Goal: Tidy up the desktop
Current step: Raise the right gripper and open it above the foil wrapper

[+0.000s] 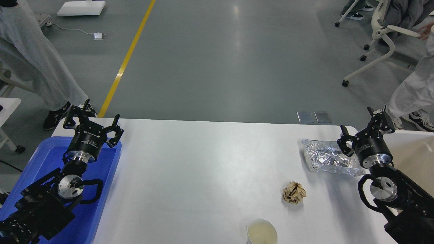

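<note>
Plainly, the main hazard sits at the bottom edge of the frame: a paper cup (261, 233) stands upright near the lower centre of the desktop (203, 162), and it looks to have a pale liquid in it. If a gripper pinches its soft wall too hard or tips it on the lift, I judge it could spill over the white surface. The crumpled foil wrapper (327, 157), at right of centre, is thin and lies flat; fingers coming down on it may slide it along or catch only a corner, so it could drop on the way to a bin. The crumpled brown paper ball (294, 192), lower right of centre and apart from both the foil and the cup, is light and could roll away from a poorly centred grasp.

Both arms are raised and hold nothing. The left gripper (91, 119) hangs in the left part of the frame, over the far end of the blue tray (108, 189), with its two fingers spread wide. The right gripper (362, 126) is at the right, just above the right end of the foil, fingers likewise apart; its wrist hides part of the wrapper's edge. A beige bin (417, 149) shows at the right edge behind that arm.

The desktop fills the lower middle of the frame, with the three bits of litter on its right half.
</note>
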You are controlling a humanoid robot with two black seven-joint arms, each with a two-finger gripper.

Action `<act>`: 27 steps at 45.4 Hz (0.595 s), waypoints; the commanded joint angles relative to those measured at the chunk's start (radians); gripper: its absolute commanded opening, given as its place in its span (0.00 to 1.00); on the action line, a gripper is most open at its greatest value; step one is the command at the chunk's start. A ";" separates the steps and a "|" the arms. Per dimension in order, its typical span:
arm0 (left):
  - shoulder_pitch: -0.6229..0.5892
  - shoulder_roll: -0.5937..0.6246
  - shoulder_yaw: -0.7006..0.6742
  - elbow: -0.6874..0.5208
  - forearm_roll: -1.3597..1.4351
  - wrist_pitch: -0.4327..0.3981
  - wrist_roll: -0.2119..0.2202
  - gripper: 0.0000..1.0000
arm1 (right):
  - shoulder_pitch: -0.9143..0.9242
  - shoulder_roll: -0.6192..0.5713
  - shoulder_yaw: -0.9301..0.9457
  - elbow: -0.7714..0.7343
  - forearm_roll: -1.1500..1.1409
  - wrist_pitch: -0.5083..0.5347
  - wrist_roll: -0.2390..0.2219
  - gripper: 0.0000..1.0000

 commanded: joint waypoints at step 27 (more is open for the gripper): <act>0.000 -0.001 0.000 0.000 0.002 0.002 0.000 1.00 | -0.008 -0.089 -0.022 0.179 0.013 0.032 -0.113 1.00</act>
